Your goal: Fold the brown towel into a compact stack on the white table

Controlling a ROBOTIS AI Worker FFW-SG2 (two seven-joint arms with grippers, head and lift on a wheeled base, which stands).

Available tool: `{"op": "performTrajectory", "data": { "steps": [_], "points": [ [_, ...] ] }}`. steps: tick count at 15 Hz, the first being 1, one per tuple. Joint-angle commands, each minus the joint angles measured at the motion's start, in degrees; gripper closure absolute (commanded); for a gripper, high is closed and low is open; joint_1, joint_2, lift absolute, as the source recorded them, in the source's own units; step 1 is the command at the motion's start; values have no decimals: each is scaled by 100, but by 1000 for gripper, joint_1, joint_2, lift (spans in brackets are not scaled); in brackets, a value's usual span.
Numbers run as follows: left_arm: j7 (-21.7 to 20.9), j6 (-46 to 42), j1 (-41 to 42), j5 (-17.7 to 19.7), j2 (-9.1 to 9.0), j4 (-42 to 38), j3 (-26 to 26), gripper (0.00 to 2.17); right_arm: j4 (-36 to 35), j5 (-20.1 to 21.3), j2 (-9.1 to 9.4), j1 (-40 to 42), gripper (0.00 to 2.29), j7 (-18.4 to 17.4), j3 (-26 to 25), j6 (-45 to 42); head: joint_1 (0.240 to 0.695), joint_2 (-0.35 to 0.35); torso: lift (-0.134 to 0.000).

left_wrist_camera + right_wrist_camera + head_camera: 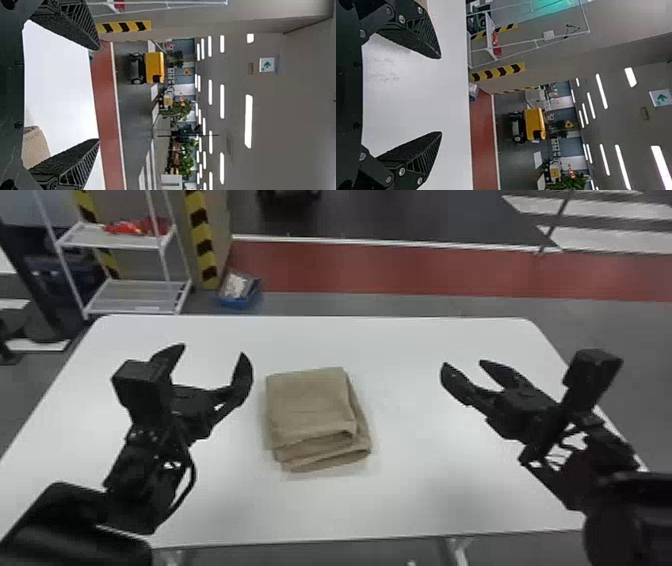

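Your brown towel lies folded around the middle of the white table, its lower layers jutting out on the near side. If you neaten it, ease those edges in lightly; dragging could skew the stack. Your left end effector, fingers spread, is nearer the towel than your right end effector, also spread. The white rack stands beyond the table.
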Motion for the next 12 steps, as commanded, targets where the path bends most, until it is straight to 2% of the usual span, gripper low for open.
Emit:
{"op": "performTrajectory", "data": {
  "steps": [1,4,6,8,10,12],
  "points": [
    [58,669,-296,-25,-147,0,2,66,-5,34,69,146,232,0,93,-550,685,-73,-120],
    [190,651,-419,54,-164,9,11,66,-137,122,218,410,232,-79,120,-796,675,-66,-120],
    [586,528,-410,36,-173,0,46,66,-251,122,403,542,232,-237,85,-814,670,-57,-120],
    [788,176,-340,168,-164,9,37,66,-365,192,614,665,232,-378,120,-1007,670,-44,-120],
    [876,-703,-173,370,-94,106,20,63,-348,385,825,735,232,-448,199,-1148,668,-35,-120],
    [867,-1177,-67,476,-33,203,20,63,-286,447,878,788,232,-448,225,-1341,665,-22,-120]
  ]
}}
